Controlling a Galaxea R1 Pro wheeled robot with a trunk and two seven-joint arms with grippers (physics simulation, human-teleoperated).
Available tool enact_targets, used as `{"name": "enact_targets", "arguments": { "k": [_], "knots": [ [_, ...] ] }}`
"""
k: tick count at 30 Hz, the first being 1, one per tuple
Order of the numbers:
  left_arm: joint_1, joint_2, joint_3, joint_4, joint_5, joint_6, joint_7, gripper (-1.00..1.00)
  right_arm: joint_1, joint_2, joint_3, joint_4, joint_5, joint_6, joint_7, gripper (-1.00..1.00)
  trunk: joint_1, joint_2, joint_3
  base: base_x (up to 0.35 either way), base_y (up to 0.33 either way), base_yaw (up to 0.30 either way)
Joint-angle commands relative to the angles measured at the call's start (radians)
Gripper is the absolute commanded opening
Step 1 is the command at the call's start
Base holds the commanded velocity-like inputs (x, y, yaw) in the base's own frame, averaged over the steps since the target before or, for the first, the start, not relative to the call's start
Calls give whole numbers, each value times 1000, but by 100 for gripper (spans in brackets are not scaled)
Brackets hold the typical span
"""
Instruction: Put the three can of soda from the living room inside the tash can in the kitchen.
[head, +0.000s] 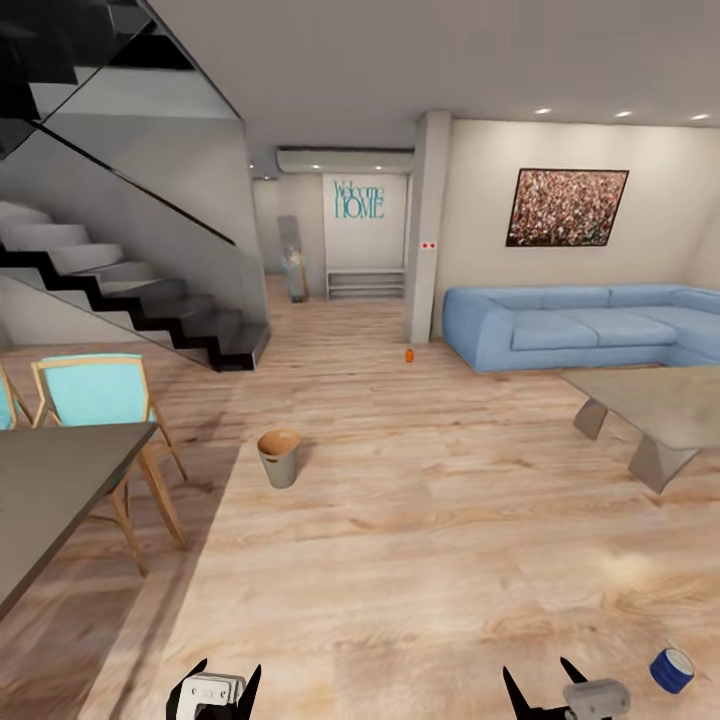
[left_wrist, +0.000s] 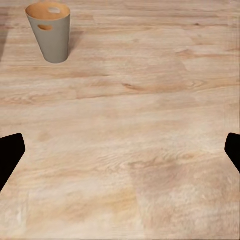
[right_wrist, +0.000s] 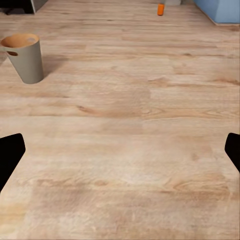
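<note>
While standing upright on the floor, blue can sits just beside right gripper, silver top up-right | right arm nearer, both grippers spread empty; left gripper far side | orange can well off by sofa | bin upright between, left.

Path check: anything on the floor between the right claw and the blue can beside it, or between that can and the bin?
Nothing visible. The blue can stands upright on bare planks just right of the right claw. Between it and the bin the wood floor is open; the grey table stands off to the right.
</note>
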Motion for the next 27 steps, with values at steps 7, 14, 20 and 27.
{"name": "enact_targets", "arguments": {
  "k": [7,14,20,27],
  "knots": [
    [0,0,0,0,0,0,0,100,0,0,0,0,0,0,0,100,0,0,-6,275,-133,195],
    [0,0,0,0,0,0,0,100,0,-1,0,0,-1,0,0,100,0,0,-9,249,-126,88],
    [1,0,-1,0,0,-15,0,100,0,-1,0,0,-2,0,-1,100,0,0,-9,69,-38,13],
    [0,0,-2,0,0,-21,0,100,0,-1,0,0,-2,0,-1,100,0,0,-9,9,-5,2]
  ]
}}
